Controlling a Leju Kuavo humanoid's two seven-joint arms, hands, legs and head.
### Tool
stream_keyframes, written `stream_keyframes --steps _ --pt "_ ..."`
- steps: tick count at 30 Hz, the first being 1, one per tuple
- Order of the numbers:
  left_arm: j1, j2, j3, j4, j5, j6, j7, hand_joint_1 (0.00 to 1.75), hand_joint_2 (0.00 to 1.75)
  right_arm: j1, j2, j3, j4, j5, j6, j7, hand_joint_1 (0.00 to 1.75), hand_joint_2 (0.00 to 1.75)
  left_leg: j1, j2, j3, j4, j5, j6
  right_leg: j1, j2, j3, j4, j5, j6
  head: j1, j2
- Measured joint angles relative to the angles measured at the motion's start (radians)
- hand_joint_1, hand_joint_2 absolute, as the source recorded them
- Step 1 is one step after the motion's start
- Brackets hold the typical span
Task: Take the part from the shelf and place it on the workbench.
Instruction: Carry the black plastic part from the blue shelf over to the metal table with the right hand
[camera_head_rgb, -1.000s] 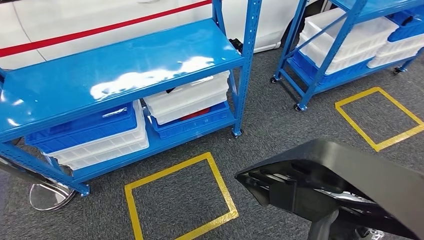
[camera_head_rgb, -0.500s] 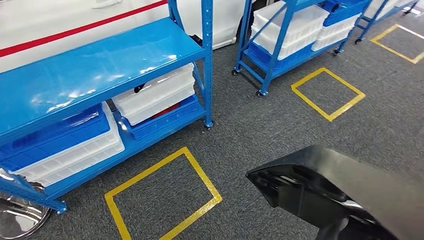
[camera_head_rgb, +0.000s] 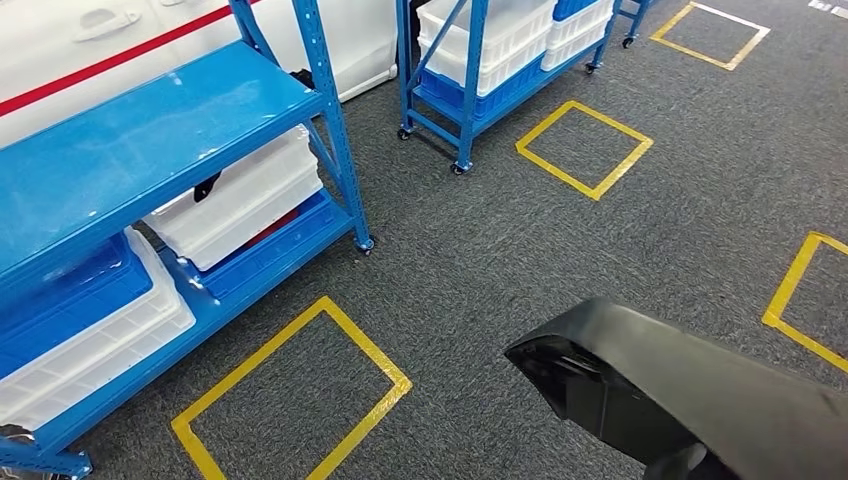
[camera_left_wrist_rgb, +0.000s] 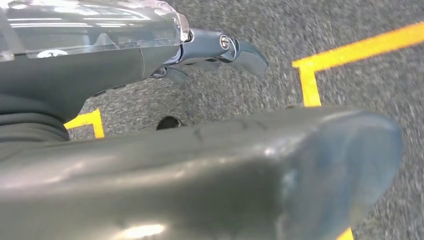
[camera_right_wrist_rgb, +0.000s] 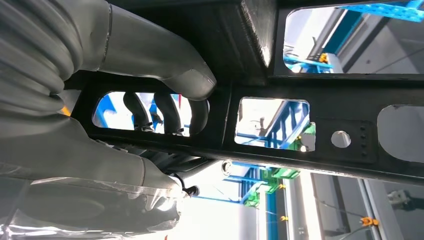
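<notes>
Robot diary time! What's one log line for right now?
stage: carrying | black part: off shelf, above carpet | right robot hand: grips part's frame | left robot hand: open and empty, above carpet | workbench: not seen

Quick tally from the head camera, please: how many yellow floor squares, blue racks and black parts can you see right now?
Yellow floor squares: 4
Blue racks: 3, the third just a leg at the top edge
Black part: 1
Total: 8
</notes>
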Motion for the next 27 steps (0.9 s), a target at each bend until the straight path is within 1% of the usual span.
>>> stream_keyframes --steps 1,2,3,4,5,6,7,8,9,10,11,12,13,14,15,16,17,18,19,20,21,22,23,24,25,26,27 --pt "-0.003 0.0 0.001 0.0 -0.001 0.002 0.0 0.0 0.0 0.003 0.0 -0.001 0.0 0.005 -0.004 0.005 1.75 1.75 0.002 -0.006 0.027 -0.05 0.035 0.001 0.0 0.015 -0.003 0.004 0.001 0.002 0.0 0.0" --pt "-0.004 0.0 0.001 0.0 -0.003 0.003 0.001 0.0 0.0 0.008 0.001 -0.002 0.0 0.008 -0.01 0.009 1.75 1.75 0.006 -0.027 0.062 -0.119 0.068 0.003 -0.001 0.028 -0.006 0.009 0.001 0.004 0.0 0.0" --pt "-0.004 0.0 0.001 0.0 -0.004 0.004 0.0 0.0 0.0 0.013 0.002 -0.004 0.0 0.009 -0.017 0.011 1.75 1.75 0.008 -0.055 0.093 -0.182 0.09 0.005 -0.001 0.041 -0.012 0.014 0.002 0.009 0.0 0.0" --pt "-0.004 0.0 0.002 0.0 -0.004 0.005 -0.001 0.0 0.0 0.019 0.003 -0.006 0.0 0.009 -0.024 0.013 1.75 1.75 0.01 -0.08 0.113 -0.225 0.101 0.006 -0.002 0.054 -0.018 0.018 0.004 0.015 0.0 0.0" --pt "-0.003 0.0 0.003 0.0 -0.003 0.006 -0.002 0.0 0.0 0.026 0.005 -0.01 0.0 0.006 -0.031 0.014 1.75 1.75 0.01 -0.097 0.122 -0.247 0.1 0.008 -0.003 0.066 -0.026 0.021 0.007 0.023 0.0 0.0" --pt "-0.002 0.0 0.004 0.0 -0.003 0.005 -0.006 0.0 0.0 0.034 0.006 -0.014 0.0 0.001 -0.036 0.016 1.75 1.75 0.008 -0.097 0.123 -0.252 0.099 0.009 -0.004 0.079 -0.032 0.021 0.013 0.032 0.001 0.0" --pt "-0.002 -0.002 0.006 0.0 -0.002 0.004 -0.011 0.0 0.0 0.044 0.008 -0.022 0.0 -0.009 -0.039 0.017 1.75 1.75 0.009 -0.085 0.121 -0.255 0.101 0.014 -0.005 0.09 -0.037 0.021 0.017 0.04 0.001 0.0" --pt "-0.003 -0.003 0.007 0.0 -0.002 0.001 -0.016 0.0 0.0 0.054 0.01 -0.031 0.001 -0.021 -0.04 0.018 1.75 1.75 0.009 -0.071 0.12 -0.26 0.104 0.02 -0.005 0.083 -0.042 0.024 0.016 0.046 0.001 0.0" --pt "-0.003 -0.005 0.008 0.0 -0.003 0.0 -0.022 0.0 0.0 0.063 0.013 -0.042 0.001 -0.035 -0.037 0.016 1.75 1.75 0.01 -0.056 0.12 -0.264 0.108 0.027 -0.003 0.062 -0.05 0.04 0.005 0.051 0.003 0.0" --pt "-0.003 -0.007 0.008 0.0 -0.005 0.001 -0.023 0.0 0.0 0.069 0.016 -0.054 0.003 -0.048 -0.027 0.01 1.75 1.75 0.01 -0.041 0.119 -0.269 0.111 0.034 -0.002 0.033 -0.067 0.075 -0.018 0.055 0.004 0.0" --pt "-0.001 -0.008 0.008 0.0 -0.009 0.005 -0.02 0.0 0.0 0.075 0.019 -0.067 0.005 -0.058 -0.011 0.001 1.75 1.75 0.008 -0.025 0.118 -0.27 0.113 0.038 0.0 0.001 -0.091 0.13 -0.051 0.057 0.005 0.0" --pt "0.001 -0.007 0.008 0.0 -0.013 0.011 -0.012 0.0 0.0 0.08 0.026 -0.081 0.007 -0.064 0.012 -0.011 1.75 1.75 0.005 -0.009 0.115 -0.27 0.114 0.041 0.001 -0.017 -0.121 0.197 -0.086 0.059 0.006 0.0" --pt "0.002 -0.007 0.008 0.0 -0.018 0.015 -0.004 0.0 0.0 0.086 0.036 -0.097 0.009 -0.065 0.038 -0.021 1.75 1.75 0.003 0.008 0.113 -0.269 0.114 0.042 0.001 -0.024 -0.148 0.257 -0.11 0.061 0.006 0.0" --pt "0.003 -0.007 0.009 0.0 -0.021 0.018 0.003 0.0 0.0 0.093 0.046 -0.113 0.01 -0.064 0.061 -0.028 1.75 1.75 0.001 0.025 0.112 -0.269 0.114 0.042 0.001 -0.027 -0.16 0.29 -0.117 0.061 0.006 0.0" --pt "0.002 -0.007 0.009 0.0 -0.024 0.018 0.006 0.0 0.0 0.1 0.056 -0.128 0.011 -0.061 0.081 -0.031 1.75 1.75 -0.001 0.041 0.111 -0.268 0.114 0.042 0.001 -0.03 -0.153 0.286 -0.106 0.06 0.006 0.0" --pt "0.001 -0.007 0.009 0.0 -0.028 0.016 0.007 0.0 0.0 0.104 0.065 -0.139 0.011 -0.053 0.096 -0.033 1.75 1.75 -0.002 0.055 0.111 -0.267 0.113 0.042 0.001 -0.037 -0.125 0.243 -0.079 0.058 0.006 0.0" --pt "-0.001 -0.007 0.009 0.0 -0.031 0.013 0.006 0.0 0.0 0.107 0.072 -0.147 0.011 -0.044 0.105 -0.034 1.75 1.75 -0.003 0.067 0.114 -0.266 0.111 0.041 0.003 -0.053 -0.083 0.172 -0.049 0.054 0.006 0.0" --pt "-0.002 -0.008 0.008 0.0 -0.036 0.009 0.006 0.0 0.0 0.108 0.079 -0.152 0.01 -0.035 0.11 -0.034 1.75 1.75 -0.006 0.078 0.115 -0.264 0.109 0.039 0.008 -0.076 -0.043 0.102 -0.028 0.048 0.006 0.0" --pt "-0.002 -0.008 0.008 0.0 -0.041 0.006 0.006 0.0 0.0 0.109 0.086 -0.155 0.01 -0.027 0.114 -0.034 1.75 1.75 -0.009 0.087 0.116 -0.263 0.107 0.036 0.013 -0.093 -0.015 0.051 -0.016 0.04 0.006 0.0" --pt "-0.002 -0.009 0.008 0.0 -0.046 0.003 0.006 0.0 0.0 0.11 0.092 -0.157 0.01 -0.021 0.117 -0.033 1.75 1.75 -0.011 0.097 0.118 -0.262 0.105 0.032 0.017 -0.104 -0.002 0.022 -0.013 0.033 0.005 0.0" --pt "-0.002 -0.011 0.007 0.0 -0.051 -0.001 0.007 0.0 0.0 0.111 0.097 -0.159 0.01 -0.01 0.119 -0.028 1.75 1.75 -0.013 0.106 0.119 -0.262 0.104 0.028 0.021 -0.101 -0.004 0.016 -0.015 0.026 0.005 0.0" --pt "-0.003 -0.012 0.005 0.0 -0.055 -0.006 0.007 0.0 0.0 0.114 0.101 -0.16 0.01 0.007 0.121 -0.023 1.75 1.75 -0.014 0.116 0.121 -0.262 0.104 0.024 0.02 -0.089 -0.007 0.015 -0.012 0.02 0.005 0.0" --pt "-0.004 -0.013 0.002 0.0 -0.059 -0.013 0.008 0.0 0.0 0.117 0.105 -0.161 0.01 0.026 0.119 -0.016 1.75 1.75 -0.014 0.112 0.122 -0.259 0.1 0.019 0.017 -0.078 -0.009 0.012 -0.008 0.015 0.005 0.0" --pt "-0.004 -0.014 -0.001 0.0 -0.062 -0.021 0.008 0.0 0.0 0.119 0.108 -0.161 0.01 0.04 0.116 -0.012 1.75 1.75 -0.013 0.093 0.118 -0.247 0.088 0.014 0.014 -0.068 -0.01 0.009 -0.004 0.009 0.005 0.0" --pt "-0.003 -0.014 -0.004 0.0 -0.065 -0.031 0.007 0.0 0.0 0.12 0.111 -0.161 0.01 0.042 0.112 -0.01 1.75 1.75 -0.011 0.066 0.105 -0.214 0.063 0.01 0.011 -0.059 -0.011 0.005 0.0 0.003 0.004 0.0" --pt "-0.002 -0.014 -0.006 0.0 -0.068 -0.041 0.006 0.0 0.0 0.121 0.113 -0.16 0.01 0.037 0.11 -0.008 1.75 1.75 -0.009 0.034 0.081 -0.16 0.028 0.007 0.01 -0.05 -0.013 0.004 0.003 -0.001 0.004 0.0" --pt "0.0 -0.014 -0.008 0.0 -0.071 -0.049 0.006 0.0 0.0 0.12 0.113 -0.16 0.011 0.03 0.108 -0.002 1.75 1.75 -0.007 0.014 0.05 -0.09 -0.009 0.006 0.01 -0.039 -0.016 0.005 0.005 -0.005 0.003 0.0"
